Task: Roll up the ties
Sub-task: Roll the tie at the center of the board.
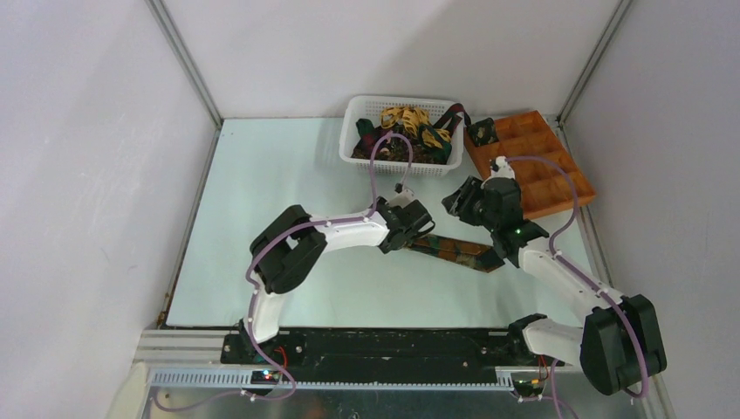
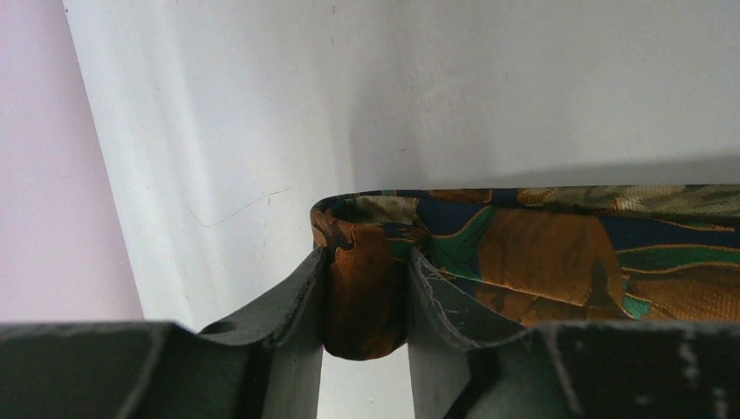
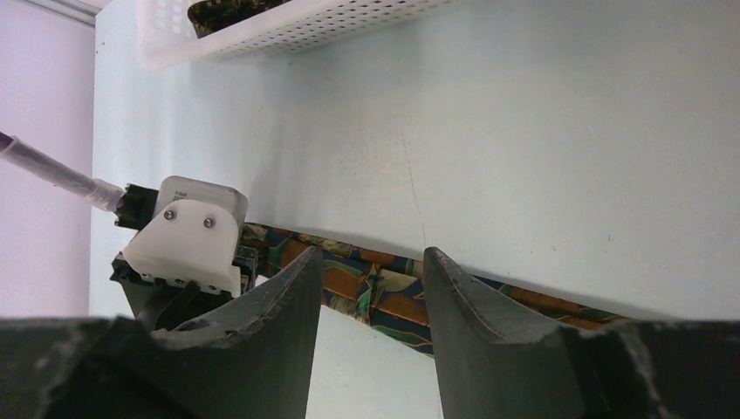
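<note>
A green, brown and orange patterned tie (image 1: 458,251) lies flat on the table in front of the arms. My left gripper (image 1: 421,232) is shut on its left end. In the left wrist view that end shows as a small folded coil (image 2: 366,297) pinched between both fingers, and the rest of the tie (image 2: 558,253) runs off to the right. My right gripper (image 1: 462,202) hovers over the tie's middle, open. In the right wrist view the tie (image 3: 384,297) passes just beyond the fingertips (image 3: 314,262), and nothing is between them.
A white basket (image 1: 353,131) at the back holds several loose ties (image 1: 406,122), yellow-gold on top, and a maroon one (image 1: 454,113) hangs over its rim. Right of it an orange-brown compartment tray (image 1: 545,188) holds a small dark rolled tie (image 1: 482,133). The basket rim (image 3: 288,26) shows ahead of the right wrist.
</note>
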`<state>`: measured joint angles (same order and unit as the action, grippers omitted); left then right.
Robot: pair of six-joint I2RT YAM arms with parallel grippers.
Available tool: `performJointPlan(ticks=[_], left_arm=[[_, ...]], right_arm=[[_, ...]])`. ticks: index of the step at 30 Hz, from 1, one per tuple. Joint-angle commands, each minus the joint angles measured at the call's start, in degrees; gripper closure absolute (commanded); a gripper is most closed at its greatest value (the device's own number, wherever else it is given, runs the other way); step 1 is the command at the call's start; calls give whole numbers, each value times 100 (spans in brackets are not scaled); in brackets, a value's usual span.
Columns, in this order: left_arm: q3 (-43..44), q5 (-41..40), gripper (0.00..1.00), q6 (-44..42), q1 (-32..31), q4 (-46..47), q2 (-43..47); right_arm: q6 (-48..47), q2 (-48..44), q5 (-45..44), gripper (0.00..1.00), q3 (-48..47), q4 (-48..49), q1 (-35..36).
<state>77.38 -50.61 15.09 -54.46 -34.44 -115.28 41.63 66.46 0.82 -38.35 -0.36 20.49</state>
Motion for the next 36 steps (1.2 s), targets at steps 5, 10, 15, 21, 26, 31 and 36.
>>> performJointPlan(ticks=[5,10,15,21,26,31,36], left_arm=[[410,-124,58,399,-188,-375,-252],[509,-29,54,448,-236,-443,-335],[555,79,52,460,-250,-429,-321],[633,285,51,455,-258,-399,-292],[690,508,50,447,-266,-370,-260],[706,721,50,484,-261,-375,-237],[686,1002,49,526,-259,-306,-207]], right_arm=[[25,-205,174,51,38,62,-114],[25,-212,203,50,67,62,-115],[30,-184,214,51,84,83,-122],[41,-114,259,50,82,130,-118],[36,-80,284,50,85,158,-121],[39,-75,307,50,84,176,-121],[25,-46,320,50,86,198,-120]])
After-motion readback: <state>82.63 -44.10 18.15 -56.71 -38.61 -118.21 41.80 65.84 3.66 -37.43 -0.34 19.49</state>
